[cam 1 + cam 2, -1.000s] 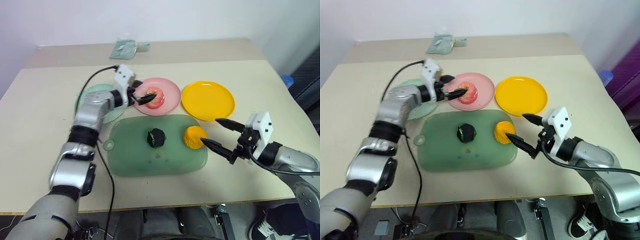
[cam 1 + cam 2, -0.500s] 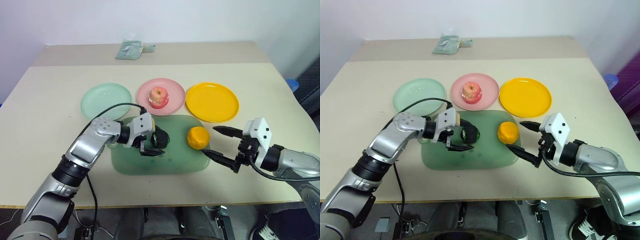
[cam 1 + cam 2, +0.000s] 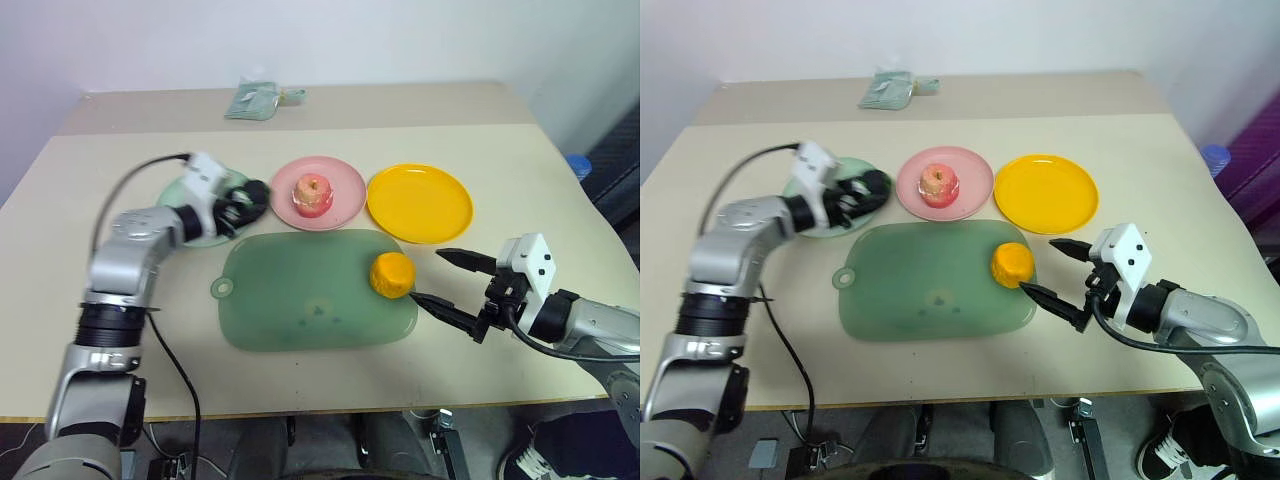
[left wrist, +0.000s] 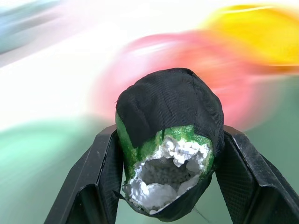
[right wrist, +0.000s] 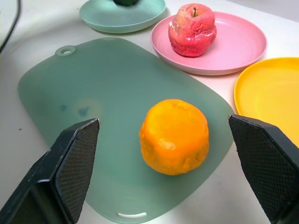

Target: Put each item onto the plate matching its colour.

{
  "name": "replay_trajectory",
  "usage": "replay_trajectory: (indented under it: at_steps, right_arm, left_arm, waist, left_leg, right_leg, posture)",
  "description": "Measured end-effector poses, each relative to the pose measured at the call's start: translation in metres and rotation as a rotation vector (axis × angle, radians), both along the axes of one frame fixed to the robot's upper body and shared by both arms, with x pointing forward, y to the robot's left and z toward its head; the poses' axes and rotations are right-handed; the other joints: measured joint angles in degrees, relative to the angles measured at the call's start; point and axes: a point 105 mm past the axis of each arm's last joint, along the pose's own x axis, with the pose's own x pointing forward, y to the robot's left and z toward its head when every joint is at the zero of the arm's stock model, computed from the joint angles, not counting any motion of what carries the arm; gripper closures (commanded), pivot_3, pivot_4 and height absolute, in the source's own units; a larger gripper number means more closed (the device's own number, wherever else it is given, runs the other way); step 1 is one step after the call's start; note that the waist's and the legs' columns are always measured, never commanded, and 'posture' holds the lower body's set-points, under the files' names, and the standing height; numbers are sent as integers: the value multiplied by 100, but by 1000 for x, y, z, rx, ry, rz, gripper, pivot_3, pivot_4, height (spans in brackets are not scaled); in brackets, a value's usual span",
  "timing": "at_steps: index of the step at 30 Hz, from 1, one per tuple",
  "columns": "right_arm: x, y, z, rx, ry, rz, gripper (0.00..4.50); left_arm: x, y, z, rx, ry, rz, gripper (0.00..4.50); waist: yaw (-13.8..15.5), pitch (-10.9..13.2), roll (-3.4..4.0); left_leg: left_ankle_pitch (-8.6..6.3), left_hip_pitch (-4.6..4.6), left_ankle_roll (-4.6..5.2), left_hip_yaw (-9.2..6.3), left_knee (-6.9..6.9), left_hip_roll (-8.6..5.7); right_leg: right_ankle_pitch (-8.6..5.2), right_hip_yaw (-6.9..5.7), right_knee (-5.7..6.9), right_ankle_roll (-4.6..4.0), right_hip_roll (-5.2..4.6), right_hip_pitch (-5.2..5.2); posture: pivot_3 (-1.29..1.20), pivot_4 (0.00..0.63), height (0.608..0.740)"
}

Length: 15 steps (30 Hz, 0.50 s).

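Gripping dark ball [image 4: 168, 154] (over mint plate [image 3: 810, 225])

- The left claw [image 3: 243, 195] is now sitting over the mint green plate [image 3: 810, 227], having swung there from the dark-green board [image 3: 300, 300] (a second ago it was at the pink plate, beside the apple).
- Its fingers [image 4: 105, 172] are now clamping the dark green-black ball [image 4: 169, 140], having closed from wide open.
- The ball is no longer lying on the board; it is being held at the inner edge of the mint green plate, and whether it is touching the plate cannot be told.
- The board's middle is now lying bare.
- The whole scene is sitting slightly differently in the head views, since the camera is shifting.
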Motion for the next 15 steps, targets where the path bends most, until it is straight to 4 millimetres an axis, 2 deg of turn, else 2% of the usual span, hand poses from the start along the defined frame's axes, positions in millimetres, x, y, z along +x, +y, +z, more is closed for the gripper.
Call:
replay_trajectory:
  at_steps: [3,5,7,9,12,15]
  right_arm:
    - [0,13,0,-1,-6,69,0]
    - [1,21,1,2,-15,100,0]
    - [3,27,3,9,-27,122,0]
    - [8,28,5,7,-41,114,0]
    - [16,25,1,-4,-22,85,0]
    - [20,25,-8,-31,11,72,0]
  left_arm:
    - [4,9,-19,-5,55,53,949]
    - [7,7,-28,-11,80,64,42]
    - [11,6,-28,-3,77,78,42]
    - [14,6,-19,-4,39,91,42]
    - [10,2,6,-23,-82,72,42]
    - [-13,-11,26,-38,-190,-50,42]
  waist:
    - [43,1,-3]
    - [63,1,-7]
    - [63,3,-9]
    - [47,3,-9]
    - [10,3,-9]
    - [-24,1,-6]
  left_leg:
    - [0,-4,-1,-2,4,-2]
    - [1,-5,-1,-2,5,-3]
    - [1,-5,-1,-1,5,-2]
    - [1,-5,-1,0,4,-2]
    - [1,-8,-2,-2,1,1]
    - [1,-9,-2,7,-6,5]
  right_leg:
    - [0,-6,0,0,-6,1]
    - [0,-6,0,1,-6,1]
    - [0,-6,0,0,-4,-1]
    - [0,-4,0,1,-5,-2]
    - [0,-3,1,0,-7,-7]
    - [0,5,2,0,-10,-17]
  posture:
    - [0,150,740]
    - [0,150,740]
    - [0,150,740]
    - [0,150,740]
    - [0,150,740]
    - [0,150,740]
